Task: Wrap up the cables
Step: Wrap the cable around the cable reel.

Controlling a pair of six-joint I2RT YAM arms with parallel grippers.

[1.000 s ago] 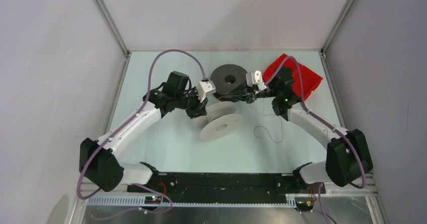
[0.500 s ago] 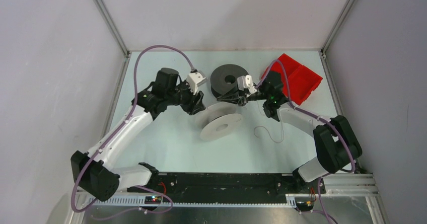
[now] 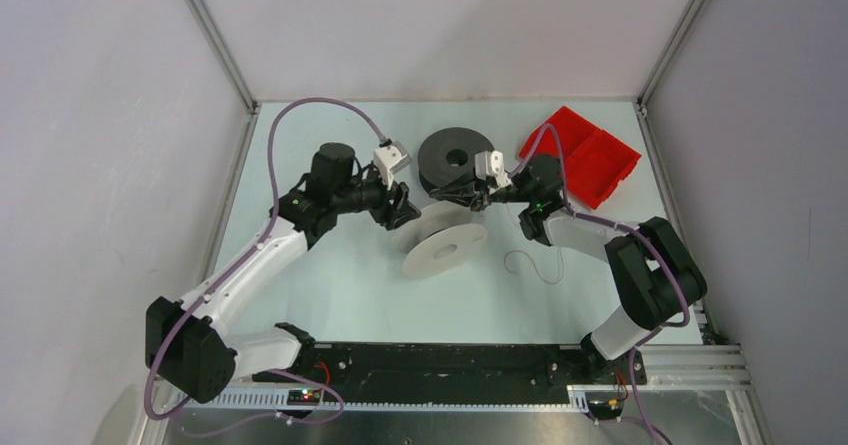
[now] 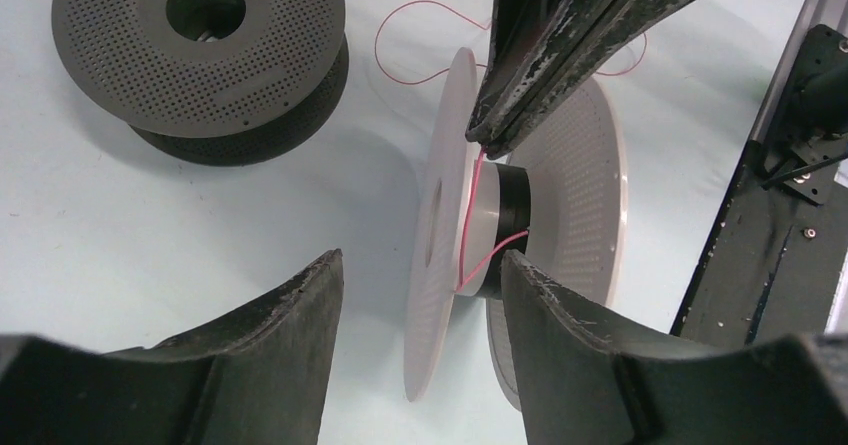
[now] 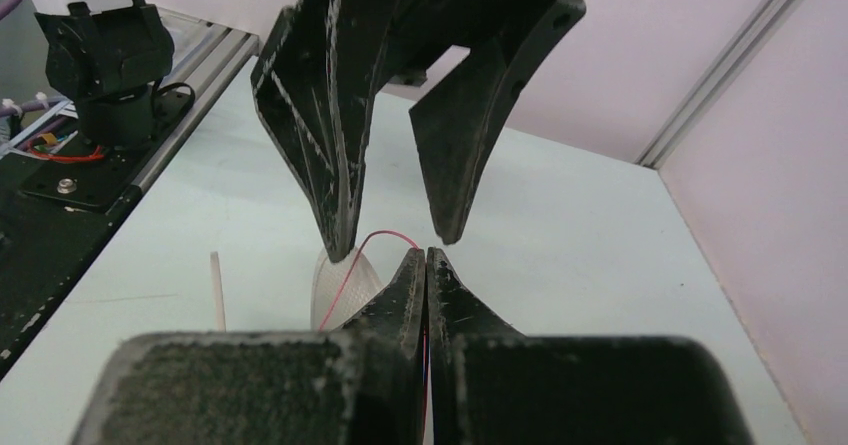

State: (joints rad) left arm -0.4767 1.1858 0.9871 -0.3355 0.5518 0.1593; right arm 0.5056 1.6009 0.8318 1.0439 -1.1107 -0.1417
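red bin (image 3: 590, 157) sitting askew near the far right corner of the pale table (image 3: 330, 265). black plate (image 3: 450, 361) running along the near edge, slotted duct (image 3: 400, 397) nearer still, metal posts (image 3: 212, 33) at both far corners.

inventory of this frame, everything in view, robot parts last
white spool: 1, white flanges with a dark hub, on its rims at mid-table.
dark grey spool: 1, dark grey, lying flat beyond the white spool.
cable: 1 seen, thin pinkish red, running from the white spool's hub to the right gripper, with a loose loop on the table.
red bin: 1, red, far right corner.
table: 1, pale.
arms: 2, white and black with purple hoses, bases at the near edge.
left gripper: 1, black, open, beside the white spool.
right gripper: 1, black, shut on the cable.
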